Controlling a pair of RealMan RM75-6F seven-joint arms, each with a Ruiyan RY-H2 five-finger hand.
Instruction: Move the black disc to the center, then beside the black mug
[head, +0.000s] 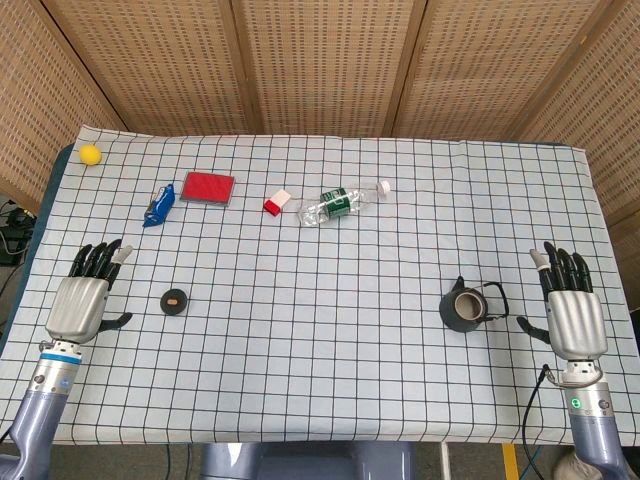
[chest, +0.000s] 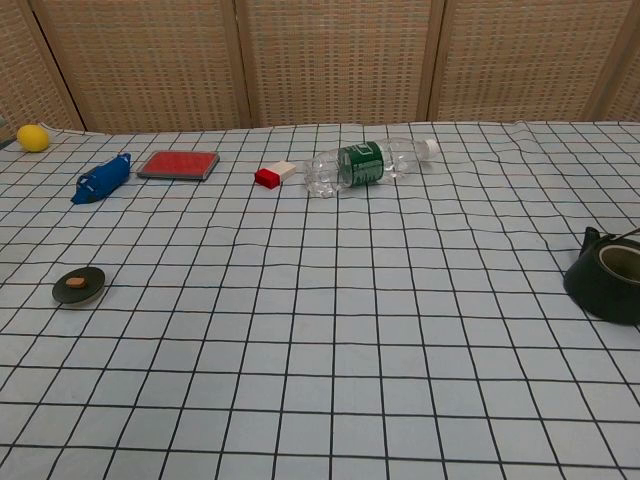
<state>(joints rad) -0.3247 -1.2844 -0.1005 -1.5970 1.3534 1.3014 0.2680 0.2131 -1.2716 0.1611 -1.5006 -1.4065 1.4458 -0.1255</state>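
Black disc (head: 175, 300) lies flat on the checked tablecloth (head: 330, 380) at the near left, just right of the left hand (head: 85, 300) and not touching it. Left hand rests palm-down, fingers extended, holding nothing. Right hand (head: 570, 310) lies likewise empty at the near right, beside the black mug (head: 468, 308).

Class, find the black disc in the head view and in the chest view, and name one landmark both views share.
Head view: black disc lies lower left, just right of the left hand.
Chest view: the disc sits at the left edge, mid-height; no hand shows.
Shared landmark: the blue object farther back.
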